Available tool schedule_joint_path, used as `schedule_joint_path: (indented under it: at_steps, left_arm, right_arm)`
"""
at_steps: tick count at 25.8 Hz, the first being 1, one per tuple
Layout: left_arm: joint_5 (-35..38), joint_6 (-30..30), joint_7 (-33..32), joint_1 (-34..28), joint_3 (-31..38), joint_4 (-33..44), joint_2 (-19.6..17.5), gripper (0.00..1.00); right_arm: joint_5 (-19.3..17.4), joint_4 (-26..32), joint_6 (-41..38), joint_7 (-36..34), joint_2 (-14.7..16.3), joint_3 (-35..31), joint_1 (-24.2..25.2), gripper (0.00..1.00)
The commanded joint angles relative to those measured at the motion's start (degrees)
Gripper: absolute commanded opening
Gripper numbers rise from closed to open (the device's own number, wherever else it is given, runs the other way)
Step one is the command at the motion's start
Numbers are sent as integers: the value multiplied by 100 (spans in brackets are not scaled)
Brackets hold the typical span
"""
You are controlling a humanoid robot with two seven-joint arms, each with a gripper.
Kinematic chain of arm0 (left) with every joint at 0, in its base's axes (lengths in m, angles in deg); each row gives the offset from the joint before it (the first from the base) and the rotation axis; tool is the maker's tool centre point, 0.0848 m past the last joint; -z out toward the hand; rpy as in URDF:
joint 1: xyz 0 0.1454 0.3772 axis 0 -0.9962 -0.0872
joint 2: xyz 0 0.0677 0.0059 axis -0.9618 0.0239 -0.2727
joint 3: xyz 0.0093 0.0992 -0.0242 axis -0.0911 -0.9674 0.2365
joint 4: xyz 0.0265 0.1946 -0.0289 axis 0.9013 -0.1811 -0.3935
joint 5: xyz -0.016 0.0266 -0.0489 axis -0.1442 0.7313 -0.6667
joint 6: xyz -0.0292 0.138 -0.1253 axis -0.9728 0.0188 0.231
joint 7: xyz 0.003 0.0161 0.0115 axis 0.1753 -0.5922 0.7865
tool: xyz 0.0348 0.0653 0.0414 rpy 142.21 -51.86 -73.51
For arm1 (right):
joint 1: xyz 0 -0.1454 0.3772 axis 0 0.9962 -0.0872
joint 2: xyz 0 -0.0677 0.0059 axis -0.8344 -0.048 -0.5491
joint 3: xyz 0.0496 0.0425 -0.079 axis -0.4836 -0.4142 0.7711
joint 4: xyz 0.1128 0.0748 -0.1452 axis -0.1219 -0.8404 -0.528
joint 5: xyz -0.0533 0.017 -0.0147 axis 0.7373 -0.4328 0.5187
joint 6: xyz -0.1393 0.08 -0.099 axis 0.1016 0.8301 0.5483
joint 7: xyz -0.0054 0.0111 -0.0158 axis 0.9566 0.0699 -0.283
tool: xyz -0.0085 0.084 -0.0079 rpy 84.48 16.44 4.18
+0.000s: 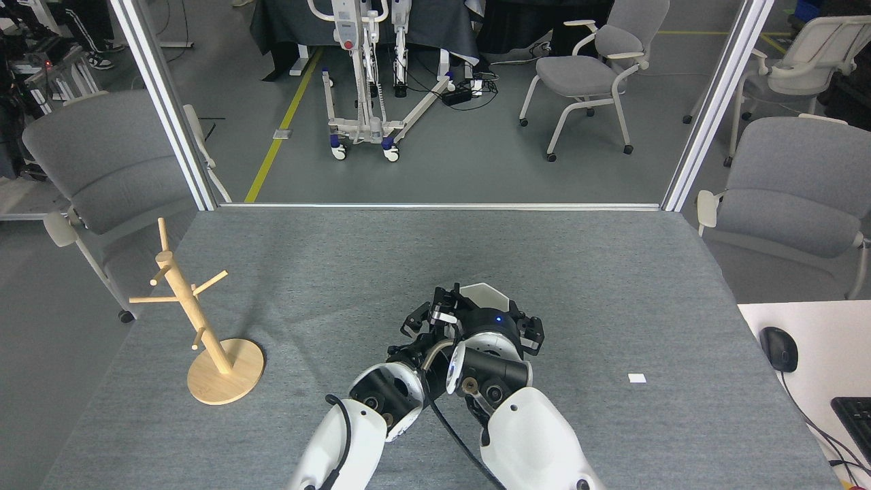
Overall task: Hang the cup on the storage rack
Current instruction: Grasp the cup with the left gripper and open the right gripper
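The cup (484, 295), white and faceted, shows only its top part at the far end of my right arm, near the table's middle. My right gripper (490, 314) is shut on the cup, its black fingers on either side and its body hiding the cup's lower half. My left gripper (425, 321) sits close against the left of it, dark and overlapped by the right wrist, so its state is unclear. The storage rack (194, 314), a light wooden post with thin pegs on a round disc base (235, 378), stands upright at the table's left, well apart from both grippers.
A tiny white scrap (637, 378) lies on the grey table (340, 272) to the right. A white desk with a mouse (780, 348) and keyboard (856, 416) adjoins the right edge. Grey chairs (102, 170) stand beyond the left and right sides.
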Motion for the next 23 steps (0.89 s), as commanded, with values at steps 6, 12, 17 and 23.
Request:
schedule_joint_path:
  at_steps: [6, 12, 17, 23]
  left_arm:
    - [-1, -365, 259, -23, 55, 42, -2, 0]
    - [-1, -365, 250, -32, 55, 42, -10, 0]
    - [-1, -356, 250, -32, 55, 33, -10, 0]
    - [-1, -356, 242, -49, 55, 24, -19, 0]
  right_arm:
    - [-1, -94, -277, -28, -7, 59, -11, 77]
    - [8, -138, -277, -415, -7, 16, -19, 98]
    - [-63, -191, -286, -977, 10, 7, -19, 99]
    - [-72, -279, -295, -1733, 28, -2, -28, 99]
